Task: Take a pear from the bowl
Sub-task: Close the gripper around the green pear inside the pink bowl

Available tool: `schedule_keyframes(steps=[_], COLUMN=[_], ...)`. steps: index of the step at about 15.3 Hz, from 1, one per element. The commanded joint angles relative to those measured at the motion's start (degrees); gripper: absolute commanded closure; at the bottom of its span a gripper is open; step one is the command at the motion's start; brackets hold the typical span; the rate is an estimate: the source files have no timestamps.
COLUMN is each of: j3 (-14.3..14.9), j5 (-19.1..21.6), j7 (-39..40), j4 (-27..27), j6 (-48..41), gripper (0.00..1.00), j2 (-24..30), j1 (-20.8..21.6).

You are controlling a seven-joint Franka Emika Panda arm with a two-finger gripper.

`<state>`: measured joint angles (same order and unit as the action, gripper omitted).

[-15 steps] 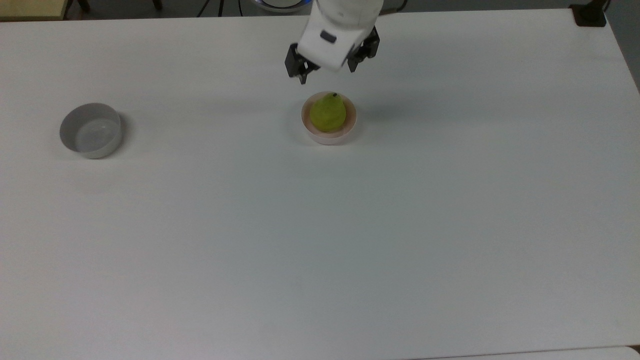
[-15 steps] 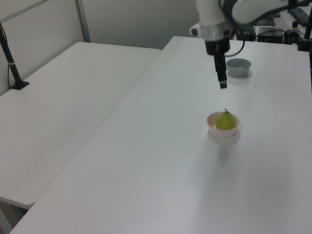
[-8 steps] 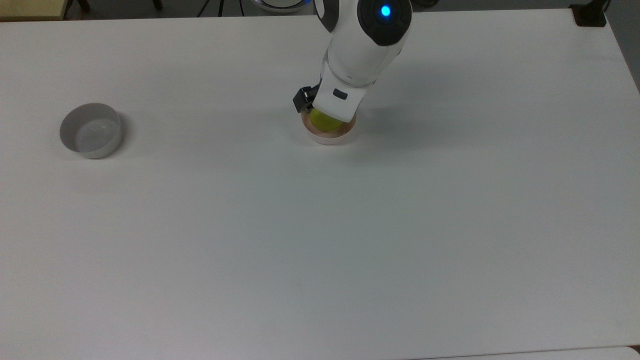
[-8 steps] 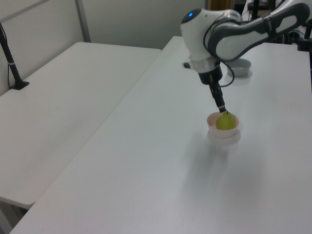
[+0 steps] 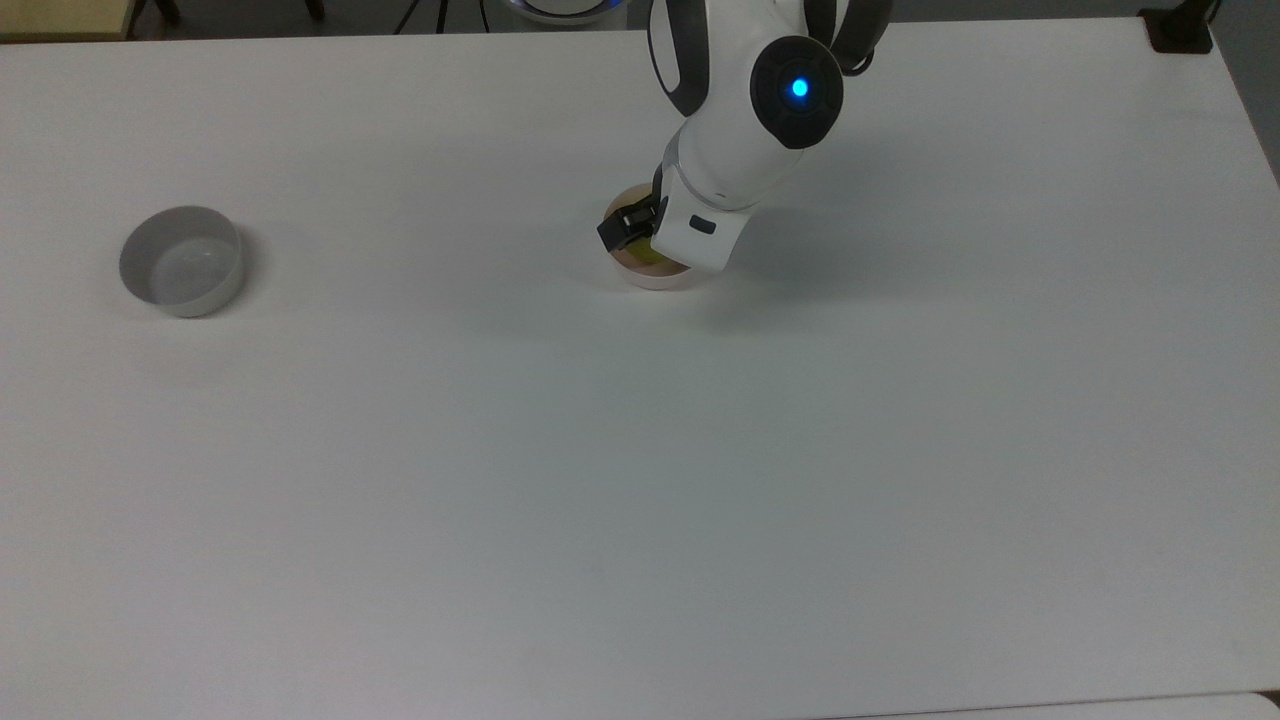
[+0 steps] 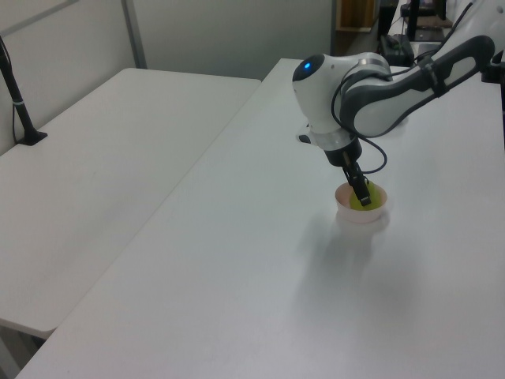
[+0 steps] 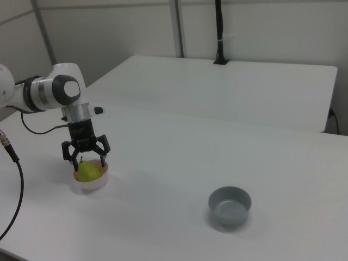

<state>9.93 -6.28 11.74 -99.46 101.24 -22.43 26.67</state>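
Rounded yellow-green pear (image 7: pixel 89 172) in smooth pink bowl (image 7: pixel 92 184), pincer (image 7: pixel 87 161) spread astride it

1. I'm looking into a robotics lab: a white Franka arm (image 6: pixel 371 75) reaches over a wide white tabletop (image 5: pixel 640 450).
2. A second plain white table (image 7: pixel 228 87) stands beside it, carrying a black clamped pole (image 7: pixel 219 32).
3. Pale partition walls (image 7: pixel 261 27) and loose black cables (image 7: pixel 16 179) complete the test-bench look.
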Motion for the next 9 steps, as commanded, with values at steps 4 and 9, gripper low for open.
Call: schedule_keyframes(steps=[4, 9], j3=[-0.1, -0.1], j5=[-1.7, -1.8], j7=[1.5, 1.4], j4=[-3.4, -3.4], j6=[2.8, 2.9], gripper=[0.12, 0.34], j2=[1.1, 0.4], j1=[0.6, 0.7])
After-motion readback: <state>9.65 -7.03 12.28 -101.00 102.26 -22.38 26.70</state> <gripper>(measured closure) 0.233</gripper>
